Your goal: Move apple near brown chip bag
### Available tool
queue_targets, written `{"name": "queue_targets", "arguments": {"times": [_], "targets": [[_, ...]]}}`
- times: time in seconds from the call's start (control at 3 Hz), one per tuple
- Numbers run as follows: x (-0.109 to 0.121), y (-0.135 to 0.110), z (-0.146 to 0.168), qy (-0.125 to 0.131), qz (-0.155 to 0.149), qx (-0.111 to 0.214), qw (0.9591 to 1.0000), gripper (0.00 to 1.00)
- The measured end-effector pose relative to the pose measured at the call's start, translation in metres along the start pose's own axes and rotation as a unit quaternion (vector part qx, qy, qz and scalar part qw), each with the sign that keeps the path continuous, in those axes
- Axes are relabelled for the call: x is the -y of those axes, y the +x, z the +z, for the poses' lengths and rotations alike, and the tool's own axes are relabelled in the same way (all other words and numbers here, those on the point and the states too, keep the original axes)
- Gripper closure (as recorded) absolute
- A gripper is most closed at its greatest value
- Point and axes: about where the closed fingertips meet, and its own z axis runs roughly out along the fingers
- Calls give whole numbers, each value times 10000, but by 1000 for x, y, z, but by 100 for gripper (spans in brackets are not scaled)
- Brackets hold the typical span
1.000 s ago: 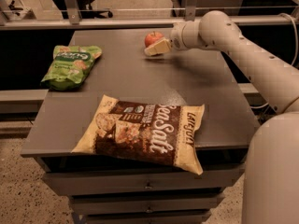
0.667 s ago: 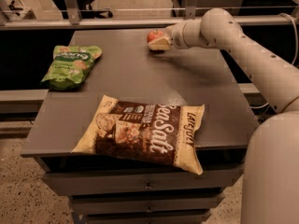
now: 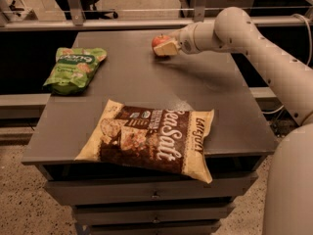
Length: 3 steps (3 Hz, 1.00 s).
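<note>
- gripper [image 3: 165, 46]: placed at the far edge of the table [image 3: 220, 106], at the end of the arm [image 3: 244, 31] that is stretched in from the right. Contact with the apple is made at its tip; whether a hold has been taken cannot be told.
- apple [image 3: 157, 39]: set directly against the gripper's tip, on its far-left side, and partly covered by it.
- brown chip bag [image 3: 151, 141]: laid flat, well apart from the gripper, toward the near edge; its long axis is run across the table.
- green snack bag [image 3: 74, 68]: left of the gripper, well apart.
- coming move, as judged: the apple is to be carried nearward and set just beside the brown chip bag.
</note>
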Motion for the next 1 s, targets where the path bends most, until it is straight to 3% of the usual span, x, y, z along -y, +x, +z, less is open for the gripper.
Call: {"name": "queue_targets", "arguments": {"times": [0.33, 0.67, 1.0], "targets": [[-9, -10, -37, -288, -156, 126, 9994, 100], [-26, -3, -85, -701, -415, 153, 9966, 100], [-51, 14, -121, -1264, -670, 183, 9895, 100]]}}
